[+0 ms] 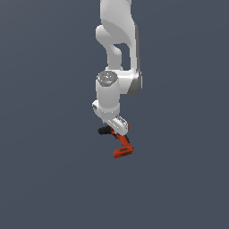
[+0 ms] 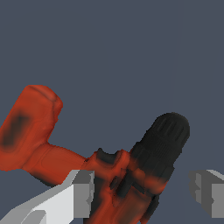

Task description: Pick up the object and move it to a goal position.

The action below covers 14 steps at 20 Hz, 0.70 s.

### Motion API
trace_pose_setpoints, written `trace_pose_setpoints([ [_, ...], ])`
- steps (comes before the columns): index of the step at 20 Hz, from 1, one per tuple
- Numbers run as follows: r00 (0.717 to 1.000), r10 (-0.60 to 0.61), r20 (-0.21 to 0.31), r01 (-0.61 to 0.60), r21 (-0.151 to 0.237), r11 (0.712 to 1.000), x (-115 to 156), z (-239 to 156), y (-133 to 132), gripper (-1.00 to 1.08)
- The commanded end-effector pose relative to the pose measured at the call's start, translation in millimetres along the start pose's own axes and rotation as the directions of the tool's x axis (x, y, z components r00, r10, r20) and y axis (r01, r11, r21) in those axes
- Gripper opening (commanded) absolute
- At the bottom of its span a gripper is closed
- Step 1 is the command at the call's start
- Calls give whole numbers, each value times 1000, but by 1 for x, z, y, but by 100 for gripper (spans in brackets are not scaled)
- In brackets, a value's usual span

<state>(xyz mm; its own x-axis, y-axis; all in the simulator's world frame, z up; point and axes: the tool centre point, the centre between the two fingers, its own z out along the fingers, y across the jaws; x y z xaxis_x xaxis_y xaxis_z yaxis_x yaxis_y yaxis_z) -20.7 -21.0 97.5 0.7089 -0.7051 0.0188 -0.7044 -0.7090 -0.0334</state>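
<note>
Gripper [image 2: 142, 192] is spread wide, and we straddle the drill [image 2: 109, 170] at its motor body, one finger [image 2: 83, 188] hovering over its flank, the other standing clear. From the gripper, the handle and blocky base run away sideways, chuck pointing opposite; no goal marker shows.

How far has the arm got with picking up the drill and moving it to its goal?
Done: the pincer has reached the drill, one finger over its body. In hand: the grasp; its fingers straddle the drill body, but they have not clamped or lifted it yet. Left: carrying it to the goal; no marker shows.
</note>
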Motion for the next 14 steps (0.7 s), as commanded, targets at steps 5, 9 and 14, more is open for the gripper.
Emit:
trace_pose_setpoints([
  [5,975,221,-17,-221,4,975,-2,17,10,68],
  [9,937,349,-31,-349,9,937,-2,26,18,68],
  [14,880,472,-48,-472,17,882,-1,33,26,68],
])
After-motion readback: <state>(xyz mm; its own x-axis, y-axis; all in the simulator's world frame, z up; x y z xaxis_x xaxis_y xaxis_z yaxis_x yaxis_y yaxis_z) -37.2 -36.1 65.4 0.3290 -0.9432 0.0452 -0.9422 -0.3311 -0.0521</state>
